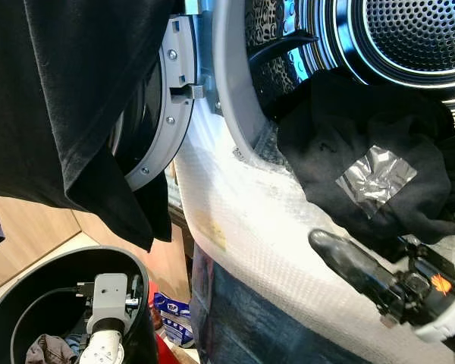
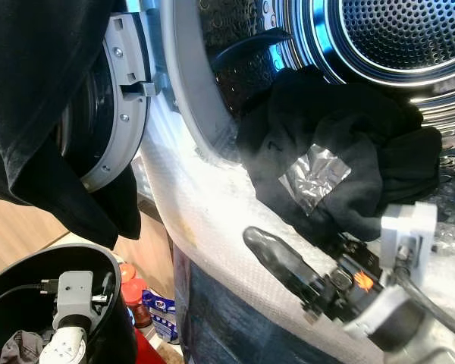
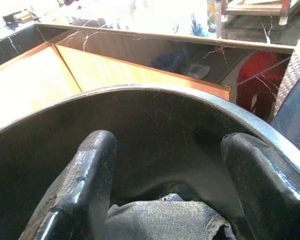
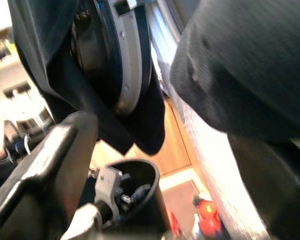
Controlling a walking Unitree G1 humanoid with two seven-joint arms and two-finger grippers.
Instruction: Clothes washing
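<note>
From the head camera I see the washing machine's open drum (image 1: 417, 34) ahead and to my right, its perforated steel wall shining blue; a black garment (image 1: 364, 163) with a silvery patch on it lies bunched in the mouth of the drum, partly draped over the grey door seal (image 1: 231, 114) and the white bubble-wrapped front (image 1: 250, 220) of the machine; my right gripper (image 2: 288, 262) sits just below and beside that garment, one black finger (image 1: 349, 262) plain in the head view, and in the right wrist view the fingers stand wide apart with the dark cloth lying over one of them, so I read it as spread and not pinching anything; the round machine door (image 1: 155, 121) hangs open to the left, and a second black cloth (image 1: 68, 106) is draped over it, hanging down well past its rim; lower left stands a black laundry bucket (image 1: 15, 296), and my left gripper (image 3: 165, 200) is down inside it, fingers spread, with a grey crumpled garment (image 3: 160, 222) lying at the bottom between them, though I cannot tell whether they touch it; beyond the bucket I see wooden panelling (image 1: 23, 235) and some red and blue containers (image 2: 140, 303) on the floor.
</note>
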